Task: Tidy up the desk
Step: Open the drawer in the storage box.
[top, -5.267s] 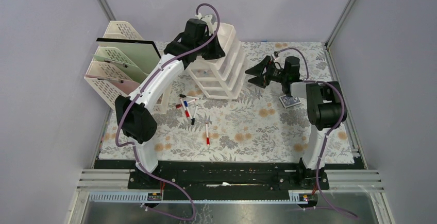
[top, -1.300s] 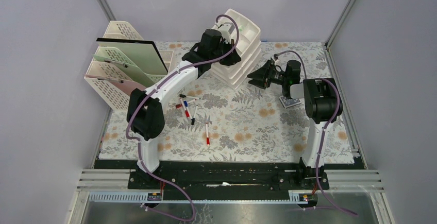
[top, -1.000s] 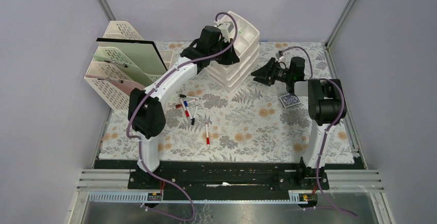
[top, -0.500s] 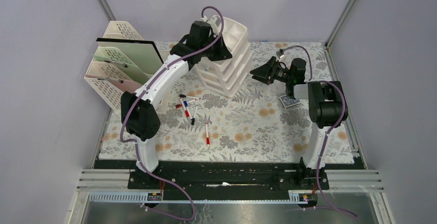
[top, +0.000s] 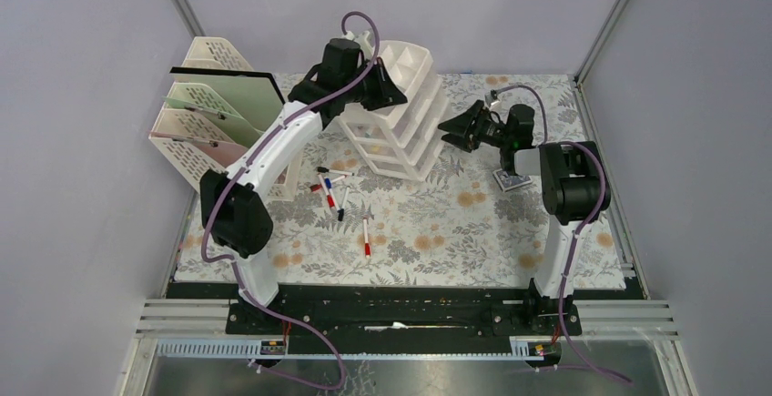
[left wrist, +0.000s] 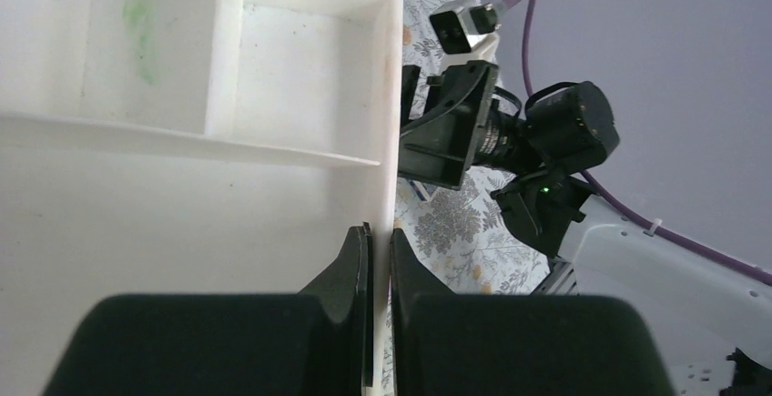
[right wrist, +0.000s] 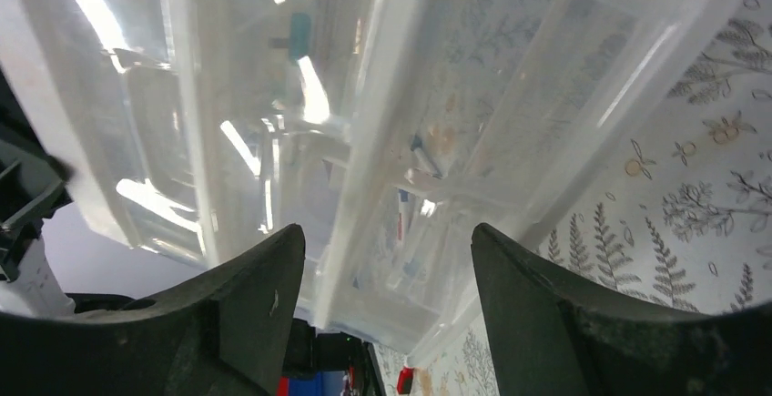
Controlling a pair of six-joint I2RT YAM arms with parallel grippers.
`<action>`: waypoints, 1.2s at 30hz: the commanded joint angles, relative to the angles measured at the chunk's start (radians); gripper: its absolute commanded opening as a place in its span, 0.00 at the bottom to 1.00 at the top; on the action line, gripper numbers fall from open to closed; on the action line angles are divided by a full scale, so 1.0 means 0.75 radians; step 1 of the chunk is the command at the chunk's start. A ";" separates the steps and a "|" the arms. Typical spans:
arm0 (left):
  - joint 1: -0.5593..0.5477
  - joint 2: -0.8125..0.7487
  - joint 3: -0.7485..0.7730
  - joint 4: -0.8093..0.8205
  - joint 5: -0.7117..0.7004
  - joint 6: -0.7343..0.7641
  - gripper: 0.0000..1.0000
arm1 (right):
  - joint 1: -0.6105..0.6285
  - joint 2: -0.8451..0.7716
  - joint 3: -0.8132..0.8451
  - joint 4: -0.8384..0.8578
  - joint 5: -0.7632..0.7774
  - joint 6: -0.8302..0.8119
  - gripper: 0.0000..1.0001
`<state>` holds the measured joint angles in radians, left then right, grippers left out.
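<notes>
Risk notes: left fingers (left wrist: 360, 250) pinched narrow on thin top rim of white plastic drawer unit (top: 401, 127), which looks tilted; right fingers (right wrist: 273, 269) spread wide, holding nothing, unit's translucent drawers just ahead of them; large rectangular tabletop (top: 455, 223) in pale fern-and-flower cloth lies below both. Likely failure: rim slips from thin pinch, unit topples, drawers slide out. Right fingers could also bump it.

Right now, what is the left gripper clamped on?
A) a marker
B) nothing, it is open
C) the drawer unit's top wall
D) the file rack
C: in the left wrist view, the left gripper has its fingers pinched shut on either side of the thin white top wall of the drawer unit.
</notes>
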<state>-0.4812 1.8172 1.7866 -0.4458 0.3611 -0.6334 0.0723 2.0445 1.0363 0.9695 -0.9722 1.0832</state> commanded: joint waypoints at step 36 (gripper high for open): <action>0.022 0.135 0.037 -0.087 -0.039 0.139 0.00 | -0.032 0.005 0.068 0.483 0.010 0.615 0.70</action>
<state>-0.4450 1.8374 1.8149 -0.4393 0.3416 -0.6048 0.0750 2.1033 1.0744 1.1530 -0.9531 1.4796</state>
